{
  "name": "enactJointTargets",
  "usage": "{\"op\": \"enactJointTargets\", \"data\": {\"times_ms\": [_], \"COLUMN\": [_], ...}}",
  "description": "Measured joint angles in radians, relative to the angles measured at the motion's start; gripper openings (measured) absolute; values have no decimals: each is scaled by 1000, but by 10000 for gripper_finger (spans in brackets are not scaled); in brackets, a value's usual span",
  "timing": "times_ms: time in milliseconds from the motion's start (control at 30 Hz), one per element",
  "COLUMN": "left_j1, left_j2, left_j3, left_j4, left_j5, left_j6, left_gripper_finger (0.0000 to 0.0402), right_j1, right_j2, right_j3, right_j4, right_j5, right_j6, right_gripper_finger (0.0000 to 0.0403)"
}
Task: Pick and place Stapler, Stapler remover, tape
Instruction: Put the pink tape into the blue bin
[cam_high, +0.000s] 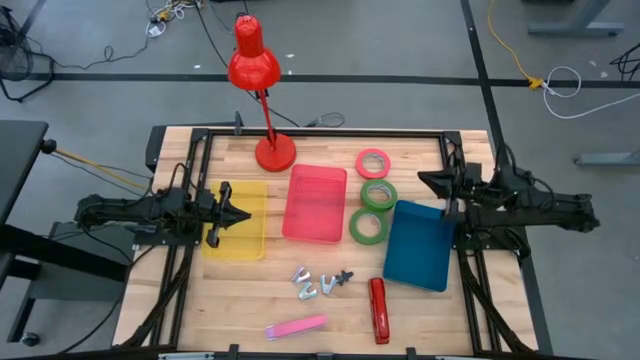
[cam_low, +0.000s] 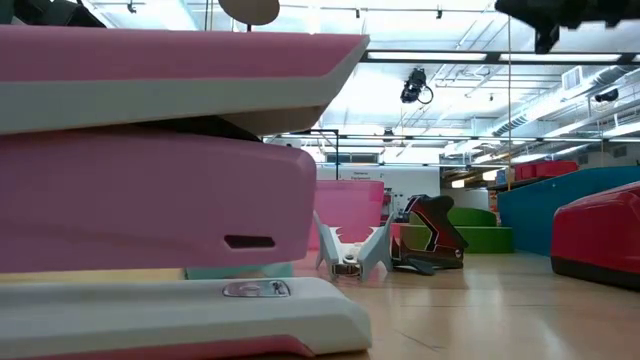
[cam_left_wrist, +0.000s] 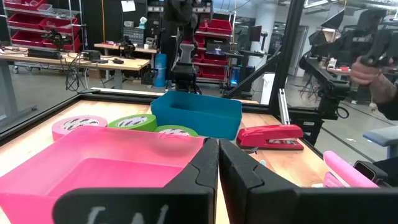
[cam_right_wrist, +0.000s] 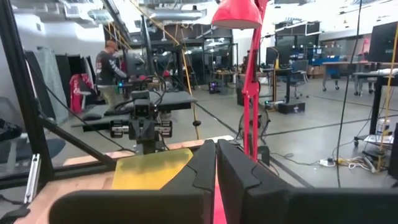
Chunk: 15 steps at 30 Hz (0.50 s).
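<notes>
The wooden table (cam_high: 250, 280) carries yellow (cam_high: 236, 220), pink (cam_high: 315, 203) and blue (cam_high: 420, 245) trays mid-table, three tape rolls (cam_high: 376, 194) between pink and blue, a red lamp (cam_high: 275, 154) at the far edge, and staple removers (cam_high: 318, 283), a red stapler (cam_high: 379, 310) and a pink stapler (cam_high: 296, 327) near the front edge.

In the low view the pink stapler (cam_low: 160, 190) fills the left half, cut off by the left and bottom edges, and hides the bench behind it. The red stapler (cam_low: 598, 238) is cut by the right edge there. Behind the stapler removers (cam_low: 355, 252) a good part of the green tape rolls (cam_low: 478, 228) shows. In the left wrist view, the left hand (cam_left_wrist: 217, 163) hides part of the pink tray (cam_left_wrist: 93, 168), whose lower left corner runs off frame.
</notes>
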Motion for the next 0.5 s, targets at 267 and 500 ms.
{"op": "enactJointTargets", "data": {"times_ms": [267,500], "left_j1": [0,0], "left_j2": [0,0], "left_j3": [0,0], "left_j4": [0,0], "left_j5": [0,0], "left_j6": [0,0], "left_gripper_finger": [18,18], "right_j1": [-2,-2], "right_j2": [142,232], "right_j3": [211,341], "right_j4": [-118,-227], "right_j5": [26,52], "right_j6": [-59,-85], "right_gripper_finger": [21,21]}}
